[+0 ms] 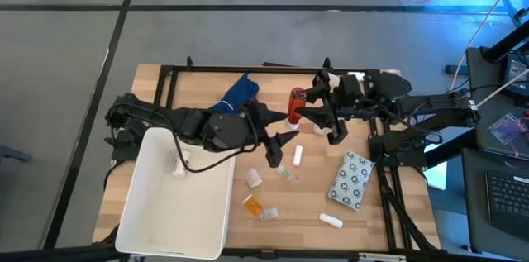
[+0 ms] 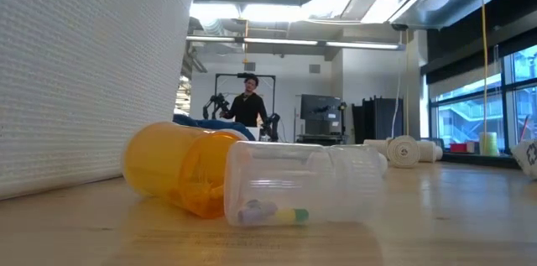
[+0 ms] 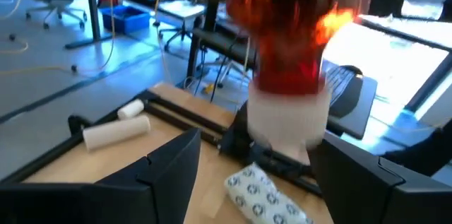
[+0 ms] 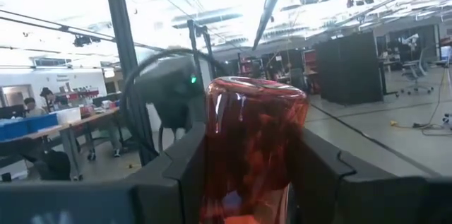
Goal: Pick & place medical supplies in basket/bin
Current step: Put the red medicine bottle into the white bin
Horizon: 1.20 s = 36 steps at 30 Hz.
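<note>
- Nothing here can be read from where I stand.
- The red bottle (image 4: 256, 150) shows no lettering that can be made out.
- The dotted packet (image 1: 352, 180) carries only a pattern of rings, no words.
- The orange pill bottle (image 2: 179, 168) and the clear vial (image 2: 302, 184) beside it show no legible label.
- The bin (image 1: 145, 223) is plain white.

wood table (image 1: 388, 212), tub (image 1: 178, 204), packet (image 1: 352, 179), bottles

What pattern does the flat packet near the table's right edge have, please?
The flat packet is white with dark dots, clearest in the high view.
</note>
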Motion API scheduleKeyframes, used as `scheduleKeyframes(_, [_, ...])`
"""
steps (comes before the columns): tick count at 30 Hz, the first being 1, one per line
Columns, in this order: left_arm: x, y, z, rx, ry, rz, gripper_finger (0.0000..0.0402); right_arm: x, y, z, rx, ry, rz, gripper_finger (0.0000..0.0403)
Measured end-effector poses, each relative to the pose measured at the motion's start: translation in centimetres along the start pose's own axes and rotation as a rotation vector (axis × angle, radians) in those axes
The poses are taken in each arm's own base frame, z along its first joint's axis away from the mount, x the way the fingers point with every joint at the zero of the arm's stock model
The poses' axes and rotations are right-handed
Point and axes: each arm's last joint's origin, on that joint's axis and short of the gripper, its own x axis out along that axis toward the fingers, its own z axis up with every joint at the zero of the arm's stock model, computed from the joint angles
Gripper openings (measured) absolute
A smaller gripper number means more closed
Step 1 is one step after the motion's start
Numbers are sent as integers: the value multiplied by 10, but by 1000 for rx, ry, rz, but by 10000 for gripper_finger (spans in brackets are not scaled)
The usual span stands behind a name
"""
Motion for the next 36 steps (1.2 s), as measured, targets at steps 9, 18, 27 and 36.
scheduleKeyframes(9, [6,7,10,-30,-57,-2,253,10,-2,-13,-1,40,-6,162])
scheduleKeyframes(18, [6,6,10,-36,-62,-4,216,11,-2,-15,-23,45,-7,163])
scheduleKeyframes(27, [2,7,11,-19,-52,-11,114,9,-3,-16,-25,73,-16,197])
scheduleKeyframes(36, [-4,9,9,-46,-7,1,118,2,-4,-16,-25,152,38,283])
